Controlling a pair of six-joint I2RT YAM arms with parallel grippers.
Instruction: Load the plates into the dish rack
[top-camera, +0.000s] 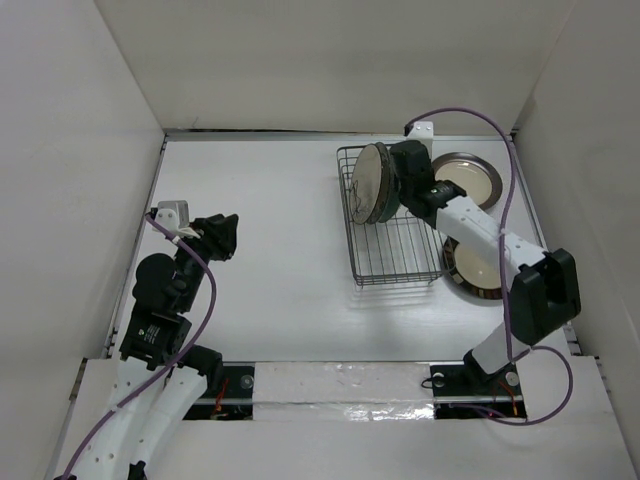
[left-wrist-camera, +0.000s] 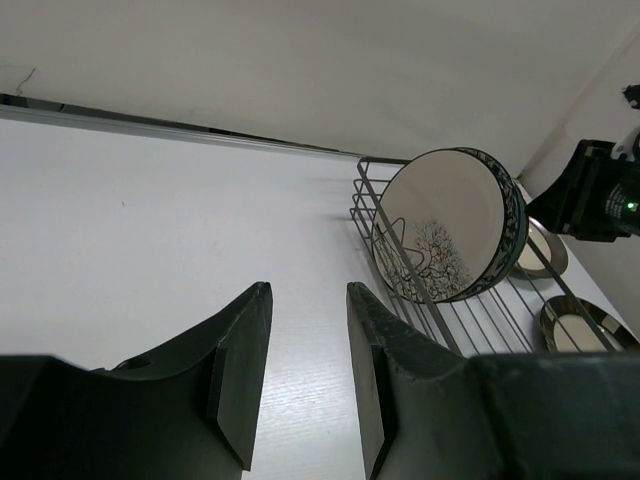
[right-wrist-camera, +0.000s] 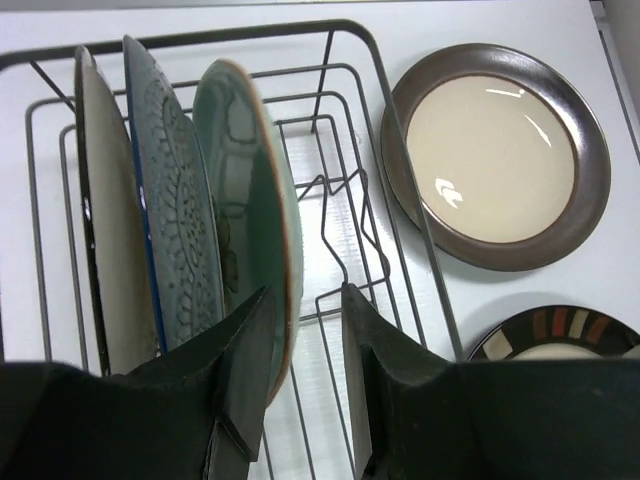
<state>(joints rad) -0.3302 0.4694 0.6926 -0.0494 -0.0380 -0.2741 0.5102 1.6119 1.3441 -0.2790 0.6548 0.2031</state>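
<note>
The grey wire dish rack (top-camera: 400, 262) stands at the back right. Three plates stand upright at its far end (top-camera: 372, 185). In the right wrist view they are the cream plate (right-wrist-camera: 105, 250), the grey-blue patterned plate (right-wrist-camera: 180, 230) and the pale green plate (right-wrist-camera: 250, 200). My right gripper (right-wrist-camera: 305, 292) is open and straddles the green plate's rim, with a gap on its right side. Two beige dark-rimmed plates (top-camera: 468, 180) (top-camera: 475, 265) lie flat on the table right of the rack. My left gripper (left-wrist-camera: 308, 290) is open and empty over the table at the left.
White walls enclose the table on the left, back and right. The near half of the rack (right-wrist-camera: 340, 230) holds only bare prongs. The right arm's purple cable (top-camera: 505, 170) loops above the beige plates.
</note>
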